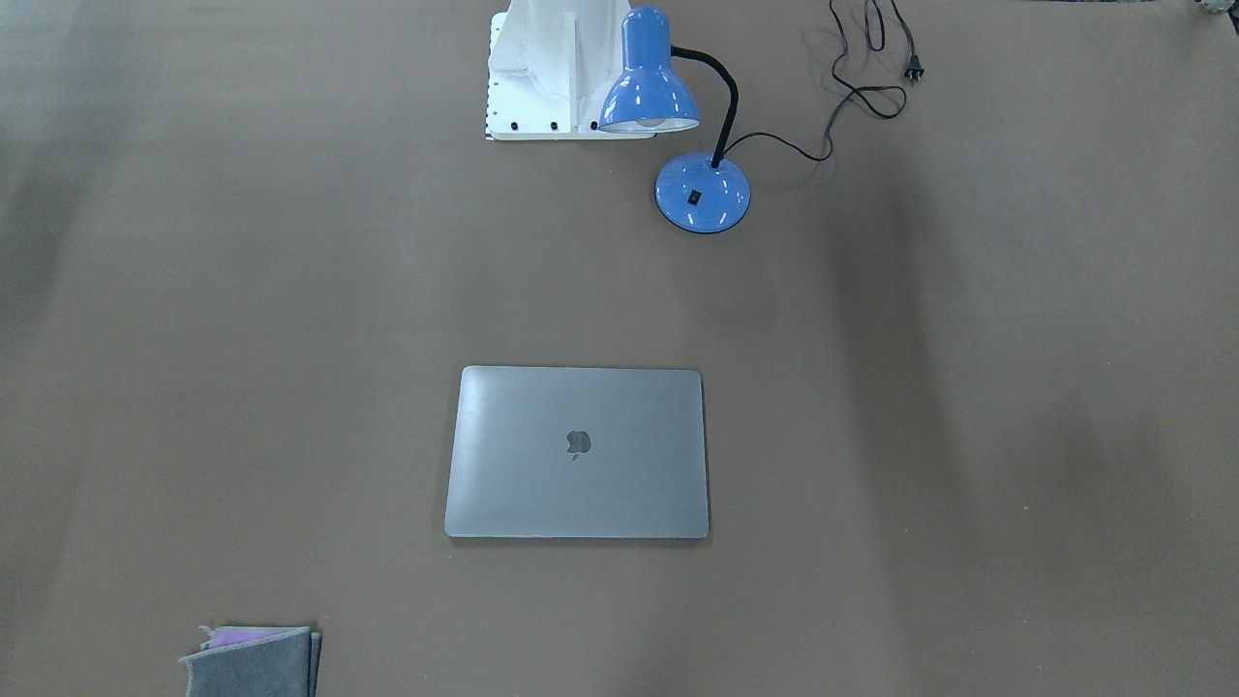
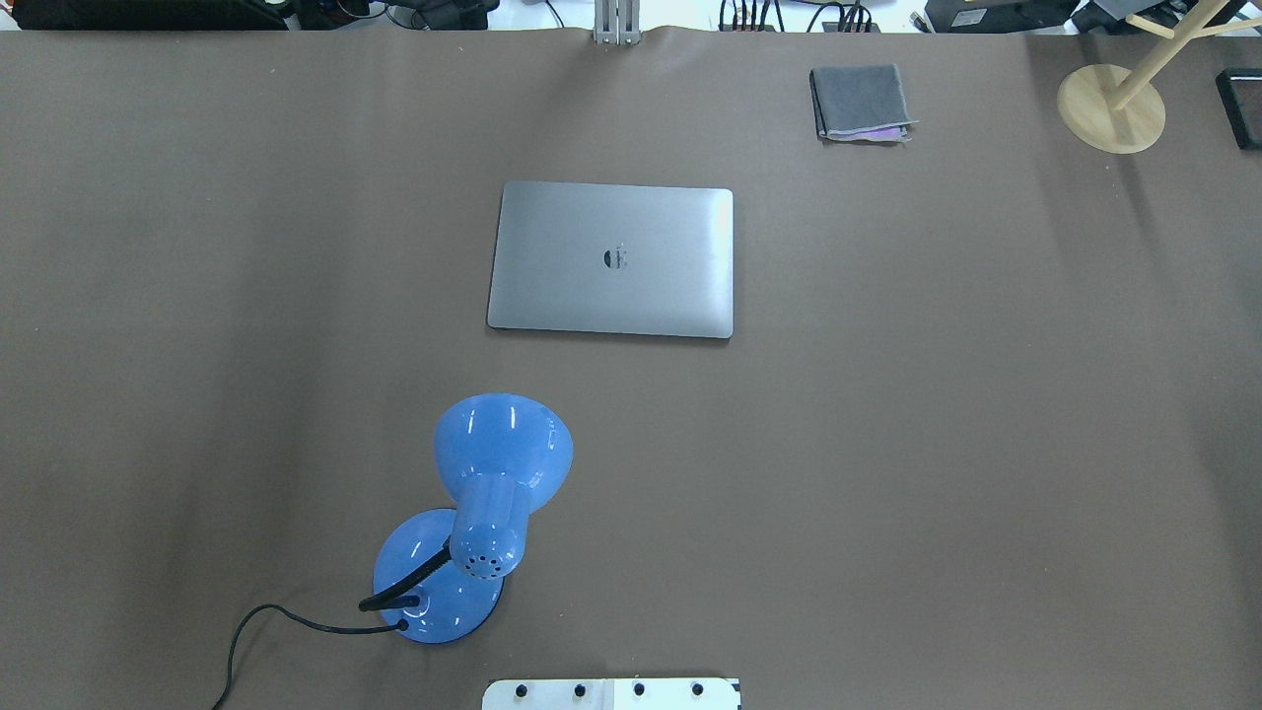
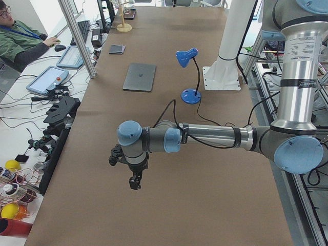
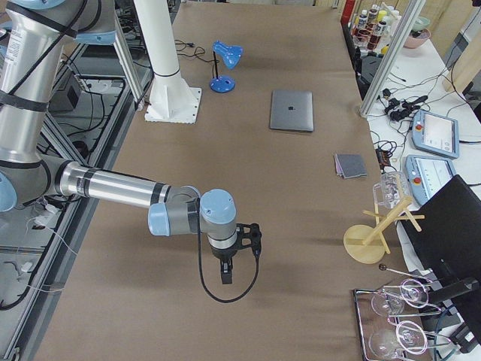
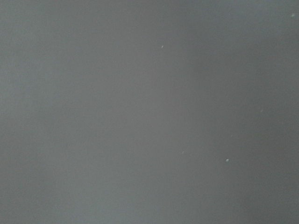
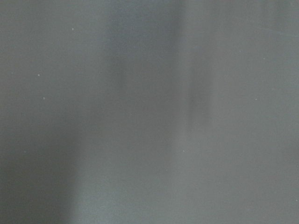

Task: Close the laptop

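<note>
Laptop (image 2: 611, 258), slim space-grey metal with a dark apple logo, lies flat and already shut, lid up, mid-table, its long axis running side to side before the robot. One laptop, one blue metal desk lamp (image 2: 503, 463), one folded grey cloth (image 2: 860, 99). Left gripper (image 3: 134, 183) and right gripper (image 4: 227, 275) hang over opposite table ends, both well apart from the laptop, neither clearly nearer; how far either is parted cannot be told

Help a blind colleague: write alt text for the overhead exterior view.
A closed grey laptop lies flat, logo up, on the brown table. A blue desk lamp stands nearer the robot; a folded grey cloth and a wooden stand sit far right.
</note>
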Robot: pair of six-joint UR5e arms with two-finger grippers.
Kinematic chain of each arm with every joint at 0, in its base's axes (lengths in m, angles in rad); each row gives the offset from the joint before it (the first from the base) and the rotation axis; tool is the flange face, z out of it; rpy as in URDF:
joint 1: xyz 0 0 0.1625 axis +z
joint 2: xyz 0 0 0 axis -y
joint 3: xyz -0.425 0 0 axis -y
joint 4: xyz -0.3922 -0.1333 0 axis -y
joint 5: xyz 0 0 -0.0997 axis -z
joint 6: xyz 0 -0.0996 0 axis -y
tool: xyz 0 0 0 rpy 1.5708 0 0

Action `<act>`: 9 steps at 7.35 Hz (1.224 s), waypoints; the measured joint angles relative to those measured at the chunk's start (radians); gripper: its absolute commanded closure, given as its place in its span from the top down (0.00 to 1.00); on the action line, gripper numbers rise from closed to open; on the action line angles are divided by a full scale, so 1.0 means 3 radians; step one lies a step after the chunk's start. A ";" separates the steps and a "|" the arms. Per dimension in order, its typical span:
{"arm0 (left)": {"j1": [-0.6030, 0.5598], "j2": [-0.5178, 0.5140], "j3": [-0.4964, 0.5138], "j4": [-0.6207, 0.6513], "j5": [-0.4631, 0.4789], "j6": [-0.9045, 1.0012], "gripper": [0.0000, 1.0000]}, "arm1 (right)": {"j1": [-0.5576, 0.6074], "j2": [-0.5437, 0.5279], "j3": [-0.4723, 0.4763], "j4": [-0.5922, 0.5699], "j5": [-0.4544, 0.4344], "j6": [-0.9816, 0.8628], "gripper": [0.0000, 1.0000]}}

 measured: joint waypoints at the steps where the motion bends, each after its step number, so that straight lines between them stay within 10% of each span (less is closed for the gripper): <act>1: -0.0004 0.0063 -0.0088 0.0028 0.0057 0.0000 0.99 | 0.0000 0.0041 0.0008 -0.0123 -0.0014 -0.0004 1.00; 4: -0.0002 0.0095 -0.0145 0.0055 0.0006 -0.0002 0.99 | -0.0011 0.0304 0.0177 -0.0863 0.0079 -0.0009 1.00; 9: 0.0018 0.0087 -0.0247 0.0010 -0.0158 0.0031 0.99 | -0.0032 0.0293 0.0213 -0.0943 0.0265 -0.0011 1.00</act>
